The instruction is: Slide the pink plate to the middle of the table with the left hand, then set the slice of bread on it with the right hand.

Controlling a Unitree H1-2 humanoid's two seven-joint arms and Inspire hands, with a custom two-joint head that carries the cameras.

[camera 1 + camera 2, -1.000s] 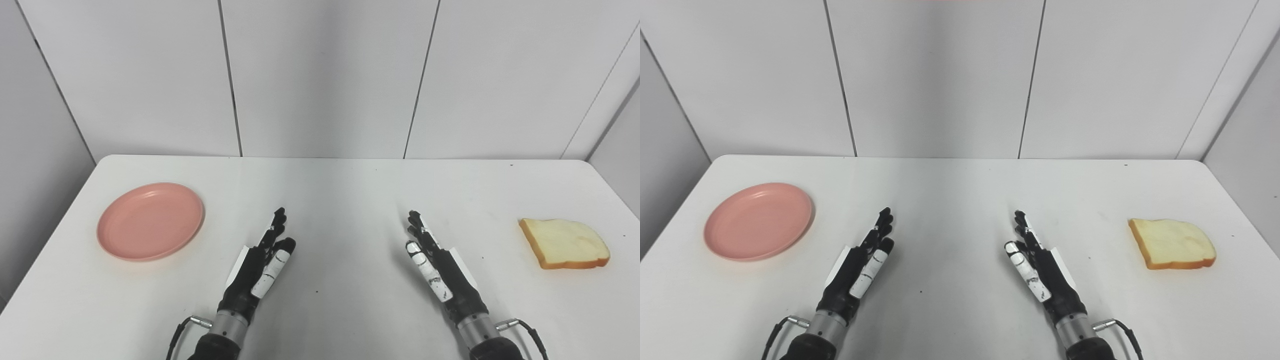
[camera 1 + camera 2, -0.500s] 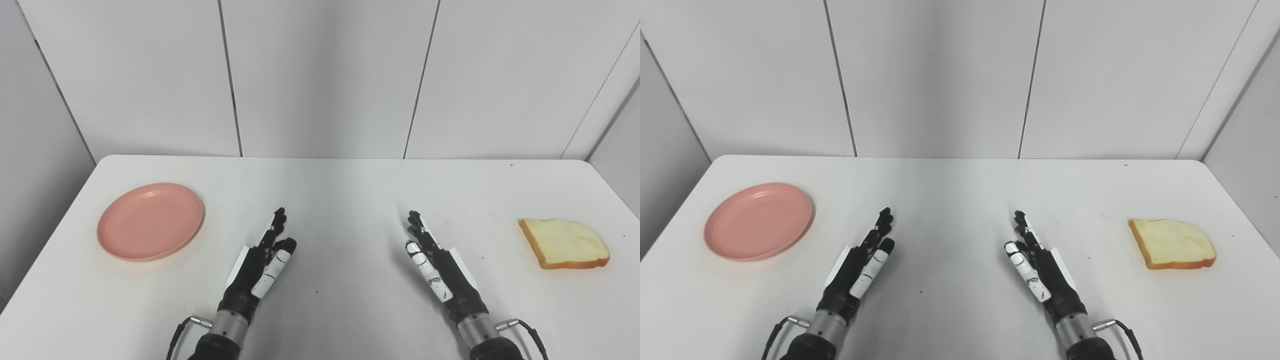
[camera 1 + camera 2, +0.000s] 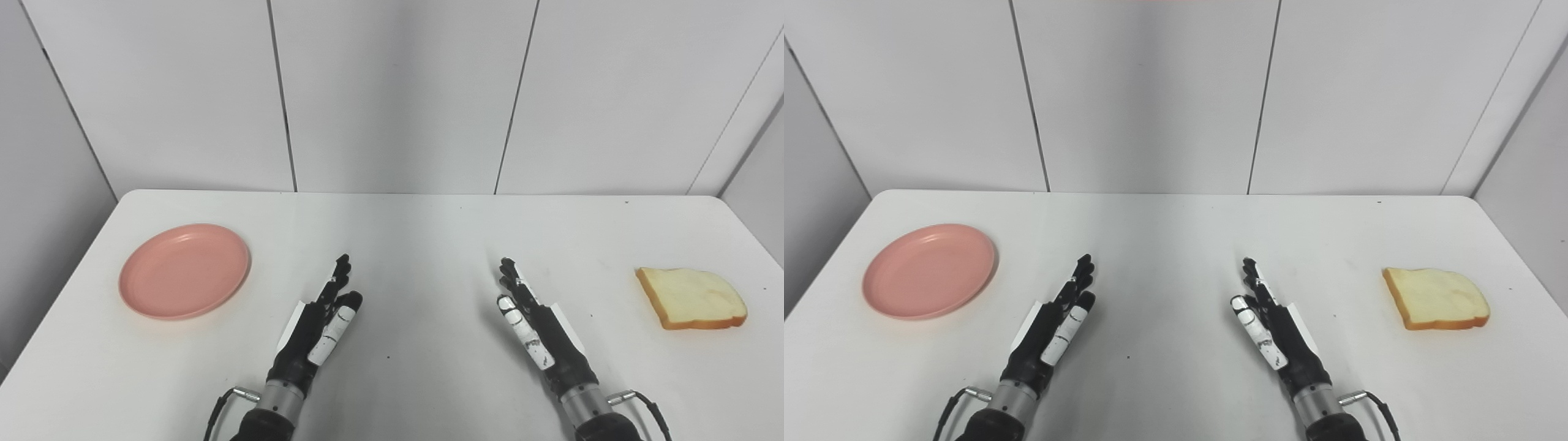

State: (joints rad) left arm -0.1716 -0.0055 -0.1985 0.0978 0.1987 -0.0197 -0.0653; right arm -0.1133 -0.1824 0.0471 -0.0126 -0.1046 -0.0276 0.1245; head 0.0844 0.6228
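Meanwhile, each robot hand, left [image 3: 318, 324] and right [image 3: 539, 327], lies edge-up, fingers extended, holding nothing.

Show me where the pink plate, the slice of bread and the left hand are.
pink plate [image 3: 184, 271]: left eye view, middle of its bare inner face.
slice of bread [image 3: 695, 289]: left eye view, middle of its pale top face.
left hand [image 3: 1047, 334]: right eye view, middle of the hand.

Both forearms [image 3: 263, 422] beyond the bottom edge.
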